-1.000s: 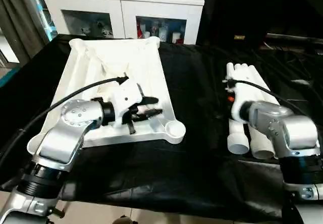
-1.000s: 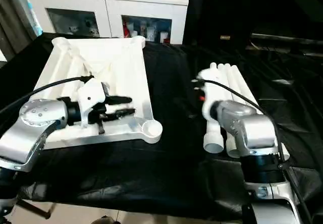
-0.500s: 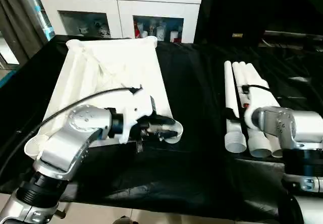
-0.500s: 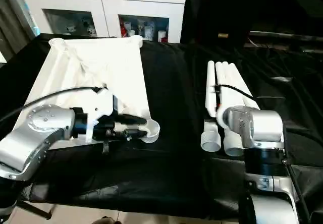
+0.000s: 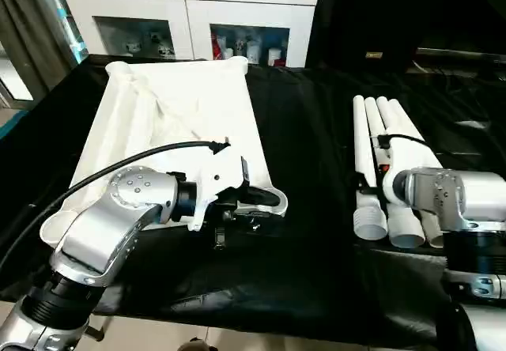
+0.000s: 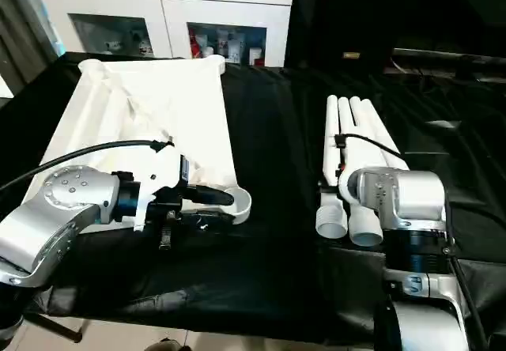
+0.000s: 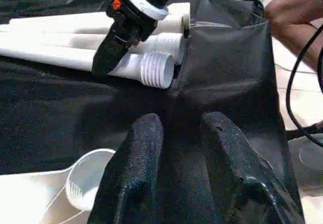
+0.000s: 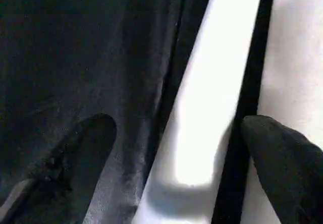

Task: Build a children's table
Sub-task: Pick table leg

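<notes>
The tabletop [image 5: 178, 122] is laid ribs-up so its sockets can be reached. The left gripper [image 5: 265, 201], fingers part open, empty, waits by one socket [image 7: 88, 176]; the right gripper [image 8: 176, 148] is spread over a leg [image 5: 368, 173].

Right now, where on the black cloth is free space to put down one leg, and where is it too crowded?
Free: the wide black strip between the tabletop and the legs, and the near band along the front edge. Crowded: the tabletop's near right corner socket, where the left end effector hovers, and the legs' near ends under the right end effector.
</notes>
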Tool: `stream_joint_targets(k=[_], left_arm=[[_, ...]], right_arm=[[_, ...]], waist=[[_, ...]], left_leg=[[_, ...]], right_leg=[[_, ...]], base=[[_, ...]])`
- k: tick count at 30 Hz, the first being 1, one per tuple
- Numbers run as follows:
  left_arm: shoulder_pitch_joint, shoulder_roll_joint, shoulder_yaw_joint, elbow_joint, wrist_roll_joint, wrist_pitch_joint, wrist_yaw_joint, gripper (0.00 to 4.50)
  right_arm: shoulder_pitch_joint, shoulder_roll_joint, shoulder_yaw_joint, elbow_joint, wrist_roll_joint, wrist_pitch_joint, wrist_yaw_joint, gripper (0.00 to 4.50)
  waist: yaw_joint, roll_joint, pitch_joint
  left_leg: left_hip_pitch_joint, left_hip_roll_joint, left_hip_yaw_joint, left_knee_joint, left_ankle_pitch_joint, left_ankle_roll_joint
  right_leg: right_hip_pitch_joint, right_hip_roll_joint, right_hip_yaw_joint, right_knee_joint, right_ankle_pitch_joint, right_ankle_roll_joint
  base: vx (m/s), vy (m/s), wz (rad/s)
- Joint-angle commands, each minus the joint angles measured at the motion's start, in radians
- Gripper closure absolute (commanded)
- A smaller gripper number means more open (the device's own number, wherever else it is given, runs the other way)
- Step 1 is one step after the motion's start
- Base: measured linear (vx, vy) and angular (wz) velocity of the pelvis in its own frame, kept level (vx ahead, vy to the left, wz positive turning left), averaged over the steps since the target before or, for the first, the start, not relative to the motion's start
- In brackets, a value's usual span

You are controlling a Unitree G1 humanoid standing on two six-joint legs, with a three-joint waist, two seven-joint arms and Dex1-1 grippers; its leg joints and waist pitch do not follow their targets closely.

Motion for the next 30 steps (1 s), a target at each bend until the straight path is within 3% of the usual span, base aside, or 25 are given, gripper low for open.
stream_joint_targets(k=[1, 2, 3, 7, 10, 13, 15, 18, 19, 20, 21, 24, 25, 27, 30], left_arm=[[-0.005, 0.005, -0.011, -0.013, -0.004, 0.005, -0.006, 2.95], [-0.006, 0.005, -0.013, -0.015, -0.006, 0.007, -0.005, 2.95], [-0.006, 0.006, -0.014, -0.019, -0.008, 0.009, -0.004, 2.95], [-0.003, 0.014, -0.019, -0.027, -0.011, 0.016, -0.005, 2.95], [0.004, 0.022, -0.027, -0.028, -0.004, 0.014, -0.006, 2.95], [0.006, 0.024, -0.031, -0.028, -0.004, 0.018, -0.008, 2.95], [0.010, 0.020, -0.030, -0.024, 0.010, -0.001, 0.007, 2.68], [0.000, 0.020, -0.032, -0.003, 0.025, -0.010, 0.014, 2.48], [0.001, 0.013, -0.024, 0.008, 0.035, -0.037, 0.031, 2.34], [0.002, 0.007, -0.019, 0.015, 0.042, -0.056, 0.044, 2.23], [-0.005, 0.004, -0.016, 0.031, 0.042, -0.043, 0.051, 2.17], [-0.022, -0.027, 0.000, 0.076, 0.062, -0.072, 0.101, 2.10], [-0.025, -0.037, 0.008, 0.086, 0.065, -0.081, 0.118, 1.83], [-0.035, -0.049, 0.017, 0.095, 0.056, -0.065, 0.133, 1.75], [-0.078, -0.137, 0.067, 0.180, 0.053, -0.062, 0.246, 1.56]], right_arm=[[-0.003, -0.017, 0.012, 0.012, 0.003, 0.019, 0.005, 0.41], [-0.001, -0.021, 0.017, 0.015, 0.003, 0.023, 0.008, 0.41], [0.001, -0.025, 0.022, 0.017, 0.004, 0.028, 0.014, 0.75], [0.003, -0.035, 0.041, 0.053, -0.001, 0.022, 0.032, 0.92], [0.002, -0.033, 0.045, 0.083, -0.002, 0.009, 0.035, 1.26], [0.001, -0.032, 0.049, 0.099, 0.000, 0.004, 0.039, 1.54], [-0.002, -0.026, 0.058, 0.130, 0.001, -0.004, 0.046, 1.71], [-0.011, -0.015, 0.048, 0.173, -0.002, -0.022, 0.041, 1.99], [-0.016, -0.012, 0.045, 0.185, -0.002, -0.028, 0.040, 2.09], [-0.019, -0.011, 0.043, 0.193, -0.002, -0.031, 0.040, 2.14], [-0.024, -0.005, 0.031, 0.209, -0.002, -0.041, 0.033, 2.19], [-0.028, 0.008, 0.000, 0.233, 0.003, -0.057, 0.016, 2.34], [-0.028, 0.010, -0.003, 0.236, 0.004, -0.059, 0.015, 2.44], [-0.029, 0.013, -0.008, 0.238, 0.008, -0.064, 0.015, 2.48], [-0.014, 0.029, -0.041, 0.203, 0.041, -0.146, 0.042, 2.52]], waist=[[-0.006, 0.001, -0.062], [-0.005, -0.001, -0.063], [-0.005, -0.002, -0.064], [-0.004, -0.002, -0.064], [-0.005, -0.012, -0.065], [-0.003, -0.010, -0.065], [-0.003, -0.015, -0.065], [-0.005, -0.011, -0.064], [-0.005, -0.004, -0.064], [-0.007, -0.009, -0.061], [-0.009, -0.002, -0.060], [-0.005, -0.008, -0.062], [-0.004, -0.007, -0.063], [-0.002, -0.006, -0.065], [0.000, -0.008, -0.066]], left_leg=[[0.018, 0.038, -0.008, -0.068, -0.109, -0.056], [0.017, 0.038, -0.008, -0.067, -0.105, -0.056], [0.017, 0.038, -0.009, -0.067, -0.098, -0.053], [0.017, 0.038, -0.007, -0.066, -0.099, -0.048], [0.015, 0.038, -0.006, -0.065, -0.095, -0.042], [0.015, 0.038, -0.006, -0.064, -0.081, -0.038], [0.014, 0.039, -0.005, -0.064, -0.078, -0.034], [0.015, 0.039, -0.006, -0.065, -0.096, -0.040], [0.017, 0.039, -0.007, -0.066, -0.107, -0.044], [0.019, 0.039, -0.006, -0.067, -0.135, -0.052], [0.020, 0.038, -0.006, -0.067, -0.156, -0.061], [0.022, 0.038, -0.008, -0.069, -0.165, -0.066], [0.022, 0.039, -0.009, -0.069, -0.160, -0.066], [0.021, 0.039, -0.009, -0.068, -0.145, -0.064], [0.021, 0.038, -0.007, -0.066, -0.152, -0.058]], right_leg=[[0.047, -0.064, 0.048, -0.077, -0.022, -0.186], [0.047, -0.065, 0.048, -0.077, -0.016, -0.186], [0.049, -0.065, 0.048, -0.076, -0.010, -0.189], [0.048, -0.066, 0.048, -0.077, -0.020, -0.191], [0.049, -0.067, 0.048, -0.077, -0.036, -0.192], [0.049, -0.067, 0.048, -0.076, -0.031, -0.192], [0.049, -0.068, 0.048, -0.076, -0.033, -0.190], [0.046, -0.068, 0.047, -0.078, -0.049, -0.190], [0.045, -0.069, 0.047, -0.079, -0.061, -0.190], [0.045, -0.068, 0.047, -0.085, -0.094, -0.186], [0.043, -0.068, 0.048, -0.087, -0.117, -0.184], [0.046, -0.070, 0.049, -0.088, -0.139, -0.174], [0.046, -0.071, 0.048, -0.088, -0.131, -0.175], [0.047, -0.069, 0.047, -0.083, -0.090, -0.182], [0.049, -0.071, 0.048, -0.086, -0.077, -0.189]], base=[[0.000, 0.000, 0.00], [0.000, 0.000, 0.00], [0.000, 0.000, 0.00], [0.000, 0.000, 0.00], [0.000, 0.000, 0.00], [0.000, 0.000, 0.00], [0.000, 0.000, 0.00], [0.000, 0.000, 0.00], [0.000, 0.000, 0.00], [0.000, 0.000, 0.00], [0.000, 0.000, 0.00], [0.000, 0.000, 0.00], [0.000, 0.000, 0.00], [0.000, 0.000, 0.00], [0.000, 0.000, 0.00]])
